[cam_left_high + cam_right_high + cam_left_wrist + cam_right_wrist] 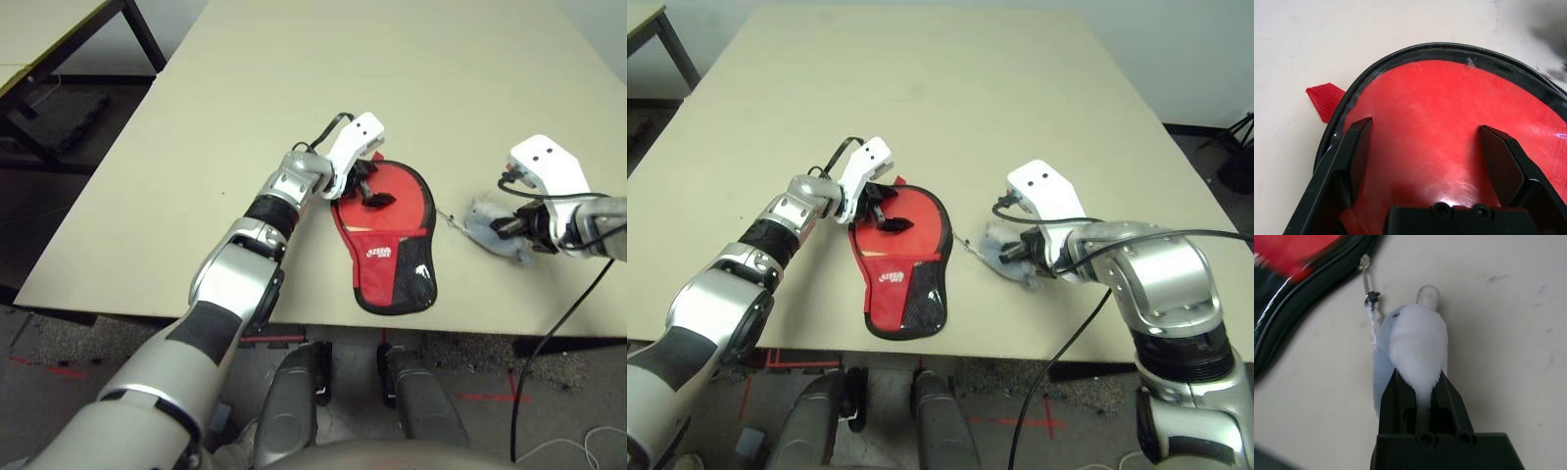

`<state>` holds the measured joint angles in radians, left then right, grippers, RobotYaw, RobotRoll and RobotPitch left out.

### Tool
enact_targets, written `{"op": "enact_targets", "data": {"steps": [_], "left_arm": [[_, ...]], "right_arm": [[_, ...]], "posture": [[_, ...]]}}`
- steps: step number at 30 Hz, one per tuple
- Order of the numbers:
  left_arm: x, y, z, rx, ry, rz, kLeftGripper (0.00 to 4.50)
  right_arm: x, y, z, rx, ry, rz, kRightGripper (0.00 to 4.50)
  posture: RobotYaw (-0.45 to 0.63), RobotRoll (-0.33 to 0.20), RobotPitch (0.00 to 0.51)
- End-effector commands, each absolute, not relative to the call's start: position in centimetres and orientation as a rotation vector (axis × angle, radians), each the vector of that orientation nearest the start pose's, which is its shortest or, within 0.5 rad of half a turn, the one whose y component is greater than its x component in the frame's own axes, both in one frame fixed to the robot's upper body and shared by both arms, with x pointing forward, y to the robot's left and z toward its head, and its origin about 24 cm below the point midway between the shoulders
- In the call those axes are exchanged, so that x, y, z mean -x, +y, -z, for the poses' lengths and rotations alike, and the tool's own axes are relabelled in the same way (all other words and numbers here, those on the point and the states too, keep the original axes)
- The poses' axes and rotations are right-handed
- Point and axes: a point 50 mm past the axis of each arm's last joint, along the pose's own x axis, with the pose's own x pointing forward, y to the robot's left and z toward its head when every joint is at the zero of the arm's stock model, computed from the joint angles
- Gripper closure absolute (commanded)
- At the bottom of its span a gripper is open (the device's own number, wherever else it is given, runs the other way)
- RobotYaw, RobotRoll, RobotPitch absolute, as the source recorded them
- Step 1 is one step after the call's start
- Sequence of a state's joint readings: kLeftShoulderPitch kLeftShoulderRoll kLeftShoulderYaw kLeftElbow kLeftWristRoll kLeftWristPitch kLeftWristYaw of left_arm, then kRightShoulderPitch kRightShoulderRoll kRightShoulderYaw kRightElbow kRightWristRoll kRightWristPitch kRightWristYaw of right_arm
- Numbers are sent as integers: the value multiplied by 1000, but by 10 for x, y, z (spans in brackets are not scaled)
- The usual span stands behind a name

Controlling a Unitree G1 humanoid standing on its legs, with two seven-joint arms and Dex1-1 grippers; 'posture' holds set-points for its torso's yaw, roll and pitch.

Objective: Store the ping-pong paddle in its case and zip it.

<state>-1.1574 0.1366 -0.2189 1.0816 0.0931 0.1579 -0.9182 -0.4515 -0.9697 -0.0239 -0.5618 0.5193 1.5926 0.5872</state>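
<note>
The ping-pong paddle (1449, 142) is lying inside the case (392, 257) near the table's (294, 88) front edge; the left gripper (1425, 152) is spreading wide over the red face, pinning it, I'd judge; the right gripper (1420, 387) is pinching a grey-white wad (1415, 342) tethered to the zipper pull (1369, 284).

From head height we look forward and down on the pale beige table (411, 69). Our wrist cameras sit close above the red-and-black paddle-shaped fabric case (1449, 132), whose edge both share.
</note>
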Motion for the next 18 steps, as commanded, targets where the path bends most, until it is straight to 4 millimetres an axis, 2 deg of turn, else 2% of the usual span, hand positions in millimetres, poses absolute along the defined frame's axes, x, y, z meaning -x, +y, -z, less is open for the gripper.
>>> {"op": "enact_targets", "data": {"steps": [1, 13, 18], "left_arm": [[-390, 62, -131, -475, 384, 1080, 0], [-391, 60, -132, -478, 378, 1083, 0], [-391, 57, -133, -476, 373, 1086, 0]], "right_arm": [[-221, -225, -183, 426, 861, -538, 4401], [-179, -220, -182, 459, 1047, -751, 4403], [-171, -219, -181, 460, 1091, -781, 4403]], "posture": [[-84, 0, 199], [-104, 0, 193], [-109, 0, 192]]}}
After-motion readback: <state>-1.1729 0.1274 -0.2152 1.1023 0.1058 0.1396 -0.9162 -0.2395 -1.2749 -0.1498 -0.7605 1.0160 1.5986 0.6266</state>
